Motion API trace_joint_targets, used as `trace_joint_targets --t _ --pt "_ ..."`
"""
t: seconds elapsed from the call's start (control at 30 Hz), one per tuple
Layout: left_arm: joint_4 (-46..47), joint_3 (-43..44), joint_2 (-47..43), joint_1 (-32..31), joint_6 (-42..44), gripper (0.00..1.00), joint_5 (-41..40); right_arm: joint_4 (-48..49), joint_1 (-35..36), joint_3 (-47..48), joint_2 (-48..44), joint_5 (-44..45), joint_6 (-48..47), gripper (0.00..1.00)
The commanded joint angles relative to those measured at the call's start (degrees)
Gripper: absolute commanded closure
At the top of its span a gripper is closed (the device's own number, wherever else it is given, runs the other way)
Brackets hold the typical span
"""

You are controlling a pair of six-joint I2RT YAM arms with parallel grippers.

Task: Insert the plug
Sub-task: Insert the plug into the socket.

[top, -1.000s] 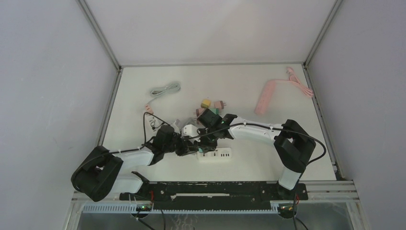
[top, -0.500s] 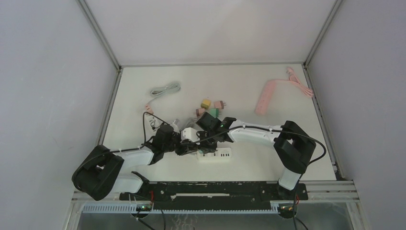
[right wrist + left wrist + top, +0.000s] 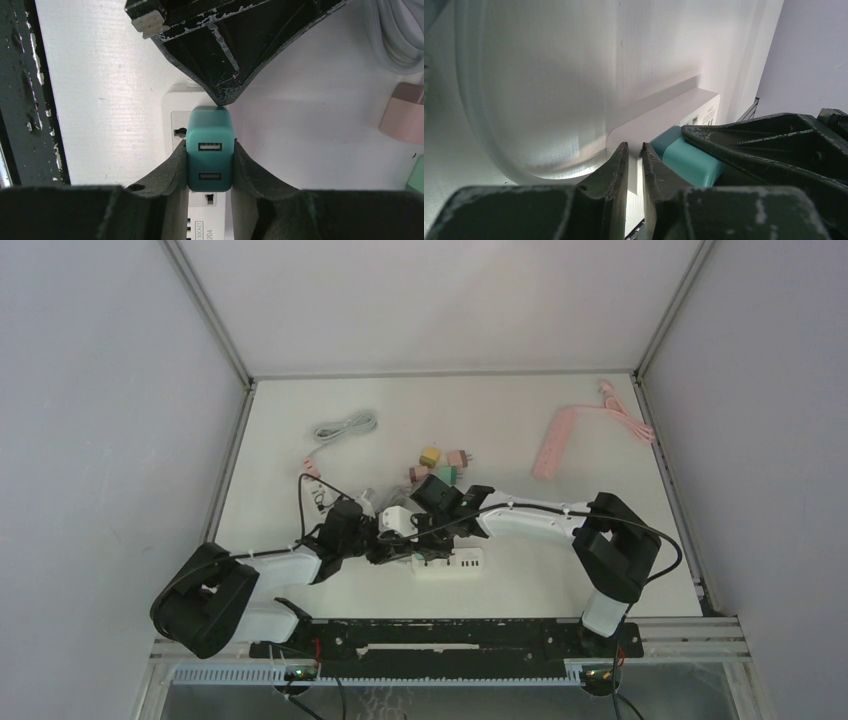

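- Top view: a white table [image 3: 500, 410] inside a grey-walled booth. A pink strip [image 3: 553, 440] lies far right and some loose adapters [image 3: 429, 456] sit mid-table.
- Both arms meet over the white power strip [image 3: 455, 565] at the near centre. Over the last second the right gripper [image 3: 432, 540] has slid a little nearer and lower onto the strip, and the left gripper [image 3: 388, 545] has barely stirred. I judge that we have gone from approaching to pressing in.
- From up here the wrists cover the socket, so I cannot see the plug at all.
- Left wrist view: my left fingers are almost together, with a thin slit between them, at the strip's end. I cannot tell whether they pinch anything or just brace the strip.
- The teal plug [image 3: 686, 160] sits just to their right, on the strip's top face. The right arm's dark finger hides the seam between plug and strip.
- Right wrist view: the right fingers clamp the teal plug by its two sides, USB ports facing the camera, directly over the strip's sockets.
- The left gripper's tip points at the plug's far edge.
- The prongs are hidden under the plug body, so I cannot confirm it is fully seated.
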Motion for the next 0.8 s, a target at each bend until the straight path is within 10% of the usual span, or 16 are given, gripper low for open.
trace_joint_targets --t 0.0,0.2,0.77 --pt "-3.43 -1.79 0.08 0.04 1.25 0.81 -1.96 -4.23 1.32 -3.47 7.28 6.32 0.04 1.00" --pt "-5.27 -1.41 -1.84 0.08 1.51 0.81 -2.31 -3.96 2.96 -3.73 8.01 7.43 1.43 1.00" --pt "-13.67 0.96 -8.68 0.13 3.18 0.74 -6.85 -1.68 2.71 -2.30 -7.12 5.02 1.20 0.47"
